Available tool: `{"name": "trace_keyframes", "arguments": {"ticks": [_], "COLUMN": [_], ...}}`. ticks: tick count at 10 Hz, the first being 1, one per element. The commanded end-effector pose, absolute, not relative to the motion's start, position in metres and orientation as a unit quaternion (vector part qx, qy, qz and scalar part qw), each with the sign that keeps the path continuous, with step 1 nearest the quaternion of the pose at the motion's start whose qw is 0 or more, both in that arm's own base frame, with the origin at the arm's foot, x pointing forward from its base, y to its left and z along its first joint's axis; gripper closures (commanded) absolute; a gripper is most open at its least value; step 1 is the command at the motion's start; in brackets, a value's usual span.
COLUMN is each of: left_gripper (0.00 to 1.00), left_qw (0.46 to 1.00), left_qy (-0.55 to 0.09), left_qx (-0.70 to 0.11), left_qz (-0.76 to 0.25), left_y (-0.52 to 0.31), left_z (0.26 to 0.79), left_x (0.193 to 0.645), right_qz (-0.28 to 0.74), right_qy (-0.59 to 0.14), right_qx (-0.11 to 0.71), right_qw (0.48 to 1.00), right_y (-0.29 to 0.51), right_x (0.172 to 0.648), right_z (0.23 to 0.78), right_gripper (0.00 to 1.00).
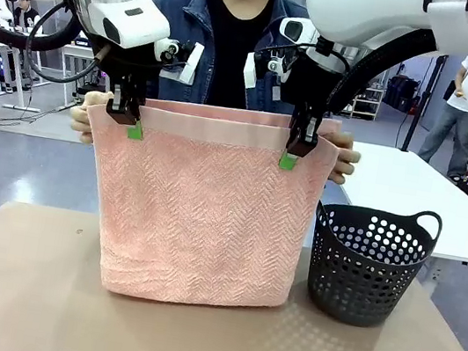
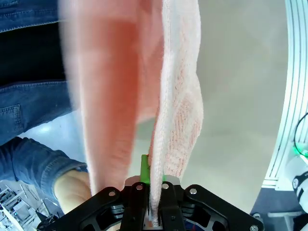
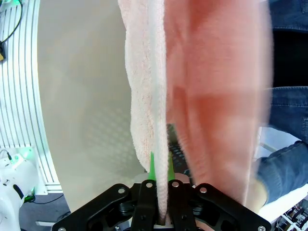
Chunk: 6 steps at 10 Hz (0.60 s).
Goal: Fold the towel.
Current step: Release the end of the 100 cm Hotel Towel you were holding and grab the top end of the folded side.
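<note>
The salmon-pink terry towel with a herringbone weave (image 1: 201, 215) hangs upright over the middle of the light brown table (image 1: 21, 284), its lower edge down at the tabletop. A smooth plain band runs along its top edge. In the front view the left black two-finger gripper with green pads (image 1: 126, 123) is clamped on that band near the towel's 10 o'clock corner, and the right black two-finger gripper with green pads (image 1: 296, 150) is clamped on it near the 2 o'clock corner.

A second layer of the same cloth rises just behind the gripped one. A person's hand (image 1: 86, 116) holds it at the 9 o'clock side, just outside the left gripper, and the person's other hand (image 1: 345, 160) holds it at the 3 o'clock side, just outside the right gripper.

In the left wrist view the left gripper (image 2: 153, 192) has its jaws pressed together on the nearer layer of the towel (image 2: 178, 96), which runs away towards 12 o'clock; the farther layer is blurred. The right wrist view shows the right gripper (image 3: 161, 187) pinching the towel (image 3: 144, 96) the same way.

A dark grey perforated plastic basket with two handles (image 1: 368, 268) stands on the table at the towel's 3 o'clock, just beside it
</note>
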<state>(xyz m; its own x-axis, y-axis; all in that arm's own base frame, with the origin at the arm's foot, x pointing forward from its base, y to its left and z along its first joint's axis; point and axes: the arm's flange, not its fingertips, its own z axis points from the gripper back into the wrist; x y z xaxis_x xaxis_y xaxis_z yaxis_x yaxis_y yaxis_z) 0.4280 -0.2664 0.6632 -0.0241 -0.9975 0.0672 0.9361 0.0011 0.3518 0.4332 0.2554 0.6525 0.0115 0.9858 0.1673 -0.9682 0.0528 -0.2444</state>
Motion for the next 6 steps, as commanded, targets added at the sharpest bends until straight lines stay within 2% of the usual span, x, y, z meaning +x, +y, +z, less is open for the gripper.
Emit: {"name": "trace_keyframes", "arguments": {"ticks": [1,6], "left_gripper": [1.00,1.00], "left_qw": [0.690,0.690], "left_qy": [-0.150,-0.150], "left_qx": [0.104,0.104], "left_qz": [-0.700,-0.700], "left_y": [-0.2663,-0.2663], "left_z": [0.6657,0.6657], "left_x": [0.4293,0.4293], "right_qz": [0.688,0.688], "right_qy": [-0.146,-0.146], "right_qx": [-0.035,-0.035], "right_qw": [0.710,0.710], "right_y": [0.2545,0.2545], "right_x": [0.4335,0.4335], "right_z": [0.6534,0.6534], "right_gripper": [1.00,1.00]}}
